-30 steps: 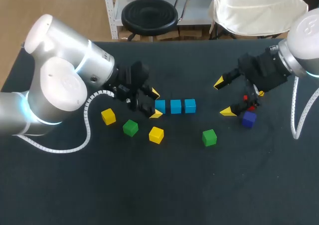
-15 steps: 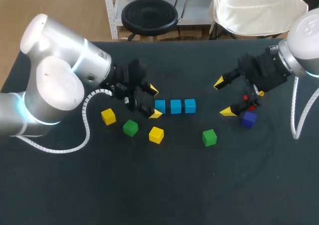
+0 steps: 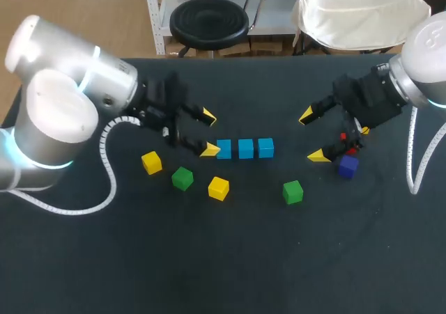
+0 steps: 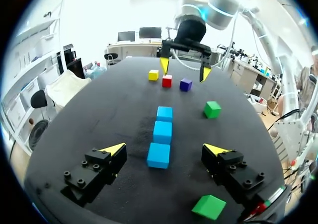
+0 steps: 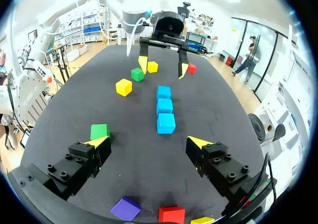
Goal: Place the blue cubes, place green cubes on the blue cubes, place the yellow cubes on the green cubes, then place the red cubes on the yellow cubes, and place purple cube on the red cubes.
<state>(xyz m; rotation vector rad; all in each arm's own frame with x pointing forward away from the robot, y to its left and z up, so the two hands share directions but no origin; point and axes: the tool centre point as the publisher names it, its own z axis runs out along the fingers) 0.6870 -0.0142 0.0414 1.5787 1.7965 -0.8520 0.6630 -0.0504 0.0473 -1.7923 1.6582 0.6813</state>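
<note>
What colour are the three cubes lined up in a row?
Blue cubes; clearest in the head view.

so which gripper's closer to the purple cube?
Right. The right gripper sits just beside the purple cube; the left gripper is past the far end of the blue cubes.

I log the table [image 3: 230,258]: a dark, near-black matte top that looks like cloth or felt, one flat colour, with no markings I can make out. In the head view it runs out of sight on the near side and the right side. Its far edge [image 3: 279,57] is straight, and the left edge slants in towards the far left corner. Both wrist views show the same dark top, paler grey towards the far end where room light falls across it.
</note>
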